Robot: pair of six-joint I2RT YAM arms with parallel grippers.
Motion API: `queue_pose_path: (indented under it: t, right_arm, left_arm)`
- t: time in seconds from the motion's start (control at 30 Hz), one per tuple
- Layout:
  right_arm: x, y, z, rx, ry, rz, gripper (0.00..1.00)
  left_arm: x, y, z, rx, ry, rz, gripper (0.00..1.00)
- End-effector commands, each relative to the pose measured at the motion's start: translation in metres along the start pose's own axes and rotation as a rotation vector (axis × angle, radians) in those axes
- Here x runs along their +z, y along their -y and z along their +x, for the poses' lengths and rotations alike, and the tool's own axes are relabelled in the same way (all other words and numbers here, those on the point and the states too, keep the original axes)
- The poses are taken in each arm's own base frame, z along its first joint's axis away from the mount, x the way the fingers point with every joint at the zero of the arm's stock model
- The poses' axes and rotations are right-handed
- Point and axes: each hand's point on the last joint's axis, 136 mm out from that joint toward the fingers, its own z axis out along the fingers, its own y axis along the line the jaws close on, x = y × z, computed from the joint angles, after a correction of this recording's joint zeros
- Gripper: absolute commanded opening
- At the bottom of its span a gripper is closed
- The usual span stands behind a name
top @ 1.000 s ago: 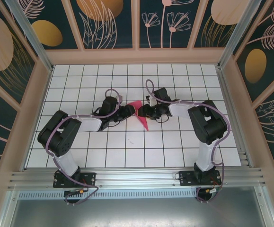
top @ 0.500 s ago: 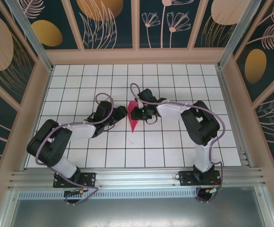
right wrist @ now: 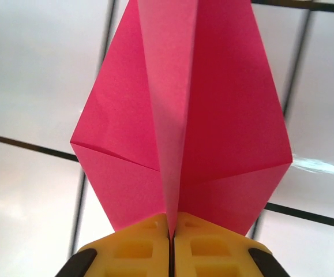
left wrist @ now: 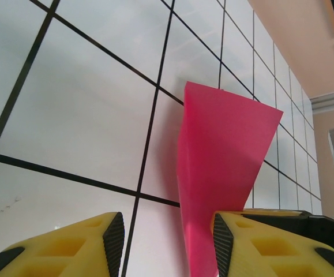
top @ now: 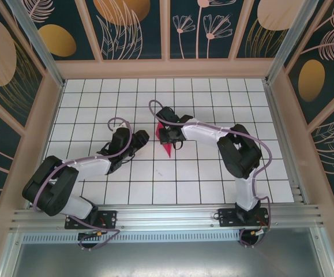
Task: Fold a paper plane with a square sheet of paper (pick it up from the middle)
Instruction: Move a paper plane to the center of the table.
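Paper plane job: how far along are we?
Done: the sheet is folded into a pointed paper plane with a centre crease. In hand: right hand shut on the centre fold; left hand open, empty, a short gap from the paper. Left: likely wing folds or just release; can't tell.

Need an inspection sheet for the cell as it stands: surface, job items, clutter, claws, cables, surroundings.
Surface: white tiled table with black grid lines.
Job's things: pink paper plane, folded to a kite shape with a raised centre fold, near the table's middle between the two claws.
Clutter: nothing seen.
Grippers: right claw shut on the plane's centre fold; left claw open, nothing between its fingers, a short gap from the paper.
Cables: purple cables looped along both arms, off the paper.
Surroundings: wooden-framed walls with dark floral panels; metal rail at the near edge.
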Motion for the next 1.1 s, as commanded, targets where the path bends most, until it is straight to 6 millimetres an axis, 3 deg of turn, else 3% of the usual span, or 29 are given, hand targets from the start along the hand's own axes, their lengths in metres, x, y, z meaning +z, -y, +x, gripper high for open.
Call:
queue_pose_path:
  t: [0.0, 0.37, 0.67, 1.07]
  right_arm:
    - [-0.030, 0.026, -0.002, -0.009, 0.015, 0.142, 0.10]
    - [-0.015, 0.018, 0.016, 0.027, -0.024, 0.062, 0.12]
    - [-0.008, 0.011, 0.020, 0.042, -0.027, 0.012, 0.13]
    - [-0.003, 0.013, 0.024, 0.071, -0.038, -0.021, 0.13]
  left_arm:
    - [0.000, 0.025, 0.001, 0.030, -0.024, 0.121, 0.48]
    - [0.033, 0.052, 0.026, -0.004, -0.198, 0.229, 0.39]
    - [0.059, 0.064, 0.036, -0.089, -0.275, 0.288, 0.18]
    - [0.086, 0.029, 0.049, -0.147, -0.305, 0.143, 0.12]
